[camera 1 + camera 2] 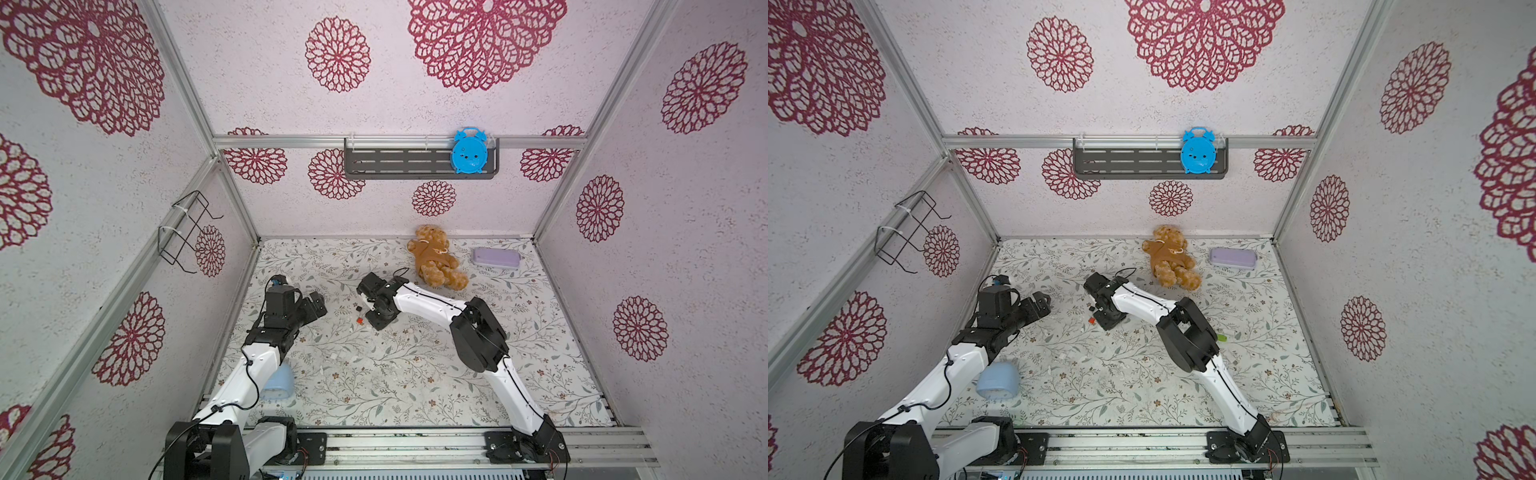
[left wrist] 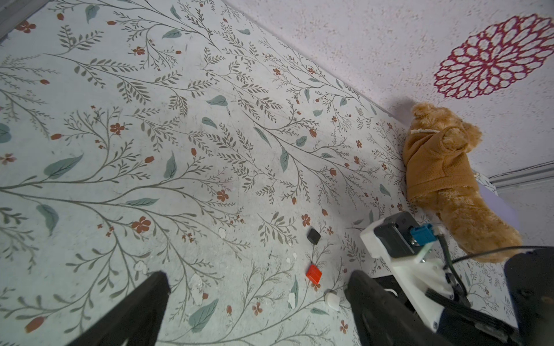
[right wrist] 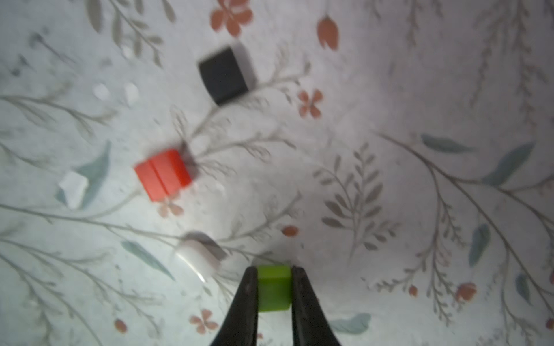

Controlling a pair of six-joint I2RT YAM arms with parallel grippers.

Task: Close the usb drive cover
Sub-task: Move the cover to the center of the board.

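Note:
In the right wrist view my right gripper [image 3: 274,284] is shut on a small green cover [image 3: 274,289], low over the floral table. Beside it lie a white cap [image 3: 199,254], a red cap [image 3: 163,173] and a black cap [image 3: 224,75]. Both top views show the right gripper [image 1: 368,316] pointing down next to the red cap [image 1: 358,320] and black cap [image 1: 356,308]. A small green piece [image 1: 1222,337] lies by the right arm's elbow, partly hidden; I cannot tell if it is the usb drive. My left gripper [image 2: 257,278] hangs open and empty to the left of the caps.
A brown teddy bear [image 1: 436,257] and a lilac case [image 1: 496,257] lie at the back of the table. A light blue object [image 1: 998,380] sits under the left arm. A blue alarm clock [image 1: 469,151] stands on the wall shelf.

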